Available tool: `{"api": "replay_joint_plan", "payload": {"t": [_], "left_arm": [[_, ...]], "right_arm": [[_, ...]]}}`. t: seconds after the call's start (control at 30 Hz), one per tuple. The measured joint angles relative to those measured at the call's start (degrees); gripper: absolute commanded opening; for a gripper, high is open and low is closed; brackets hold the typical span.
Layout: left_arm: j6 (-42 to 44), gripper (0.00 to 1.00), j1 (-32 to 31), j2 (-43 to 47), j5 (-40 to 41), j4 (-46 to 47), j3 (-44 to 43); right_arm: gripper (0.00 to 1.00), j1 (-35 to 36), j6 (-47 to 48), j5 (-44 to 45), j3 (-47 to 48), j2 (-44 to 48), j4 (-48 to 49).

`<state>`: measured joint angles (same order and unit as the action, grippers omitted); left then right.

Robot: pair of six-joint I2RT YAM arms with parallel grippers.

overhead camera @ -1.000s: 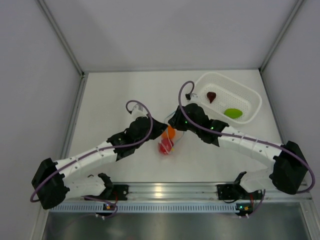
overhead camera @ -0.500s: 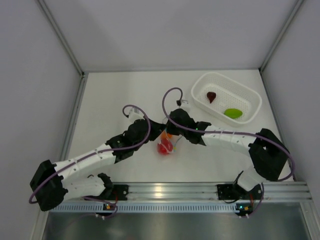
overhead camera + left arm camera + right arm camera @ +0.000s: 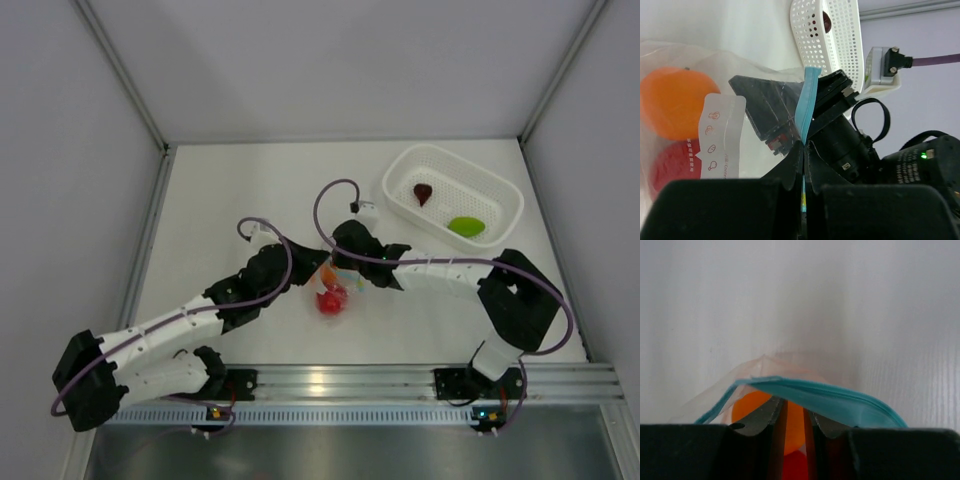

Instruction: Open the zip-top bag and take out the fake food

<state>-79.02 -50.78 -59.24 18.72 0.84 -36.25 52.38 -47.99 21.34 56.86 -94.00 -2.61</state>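
The zip-top bag [image 3: 338,291] lies mid-table, holding the orange ball [image 3: 675,102] and the red ball [image 3: 329,301]. My left gripper [image 3: 804,148] is shut on the bag's teal zip strip [image 3: 807,100] and holds that lip up. My right gripper [image 3: 795,409] is at the bag's mouth, fingers a little apart, tips under the other teal lip [image 3: 840,401]. The orange ball [image 3: 795,427] shows in the gap beyond them, and I cannot tell if they touch it. The lime-green piece [image 3: 466,226] and the maroon piece [image 3: 423,192] lie in the white basket [image 3: 500,190].
The basket stands at the back right, about a hand's width from the right gripper [image 3: 343,268]; its perforated wall shows in the left wrist view [image 3: 840,35]. Grey walls enclose the table on three sides. The left gripper [image 3: 308,273] sits at the bag's mouth.
My right arm has folded in and its gripper moved left and nearer, into the bag's mouth. The left gripper stayed shut on the strip. The bag shifted a little toward the front.
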Motion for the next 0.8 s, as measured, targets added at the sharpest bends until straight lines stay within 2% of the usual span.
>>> {"api": "replay_joint_plan", "payload": {"t": [0.27, 0.53, 0.8], "left_arm": [[0.11, 0.00, -0.02, 2.73, -0.44, 0.09, 0.81], [1.88, 0.00, -0.55, 2.75, -2.84, 0.09, 0.81], [4.46, 0.00, -0.76, 1.29, -3.93, 1.40, 1.01]], "right_arm": [[0.18, 0.00, 6.38, 9.55, -4.33, 2.84, -4.81], [0.18, 0.22, 14.01, 22.40, -1.99, 9.38, -16.02], [0.24, 0.46, 18.60, 23.89, 0.92, 10.67, -24.06]]}}
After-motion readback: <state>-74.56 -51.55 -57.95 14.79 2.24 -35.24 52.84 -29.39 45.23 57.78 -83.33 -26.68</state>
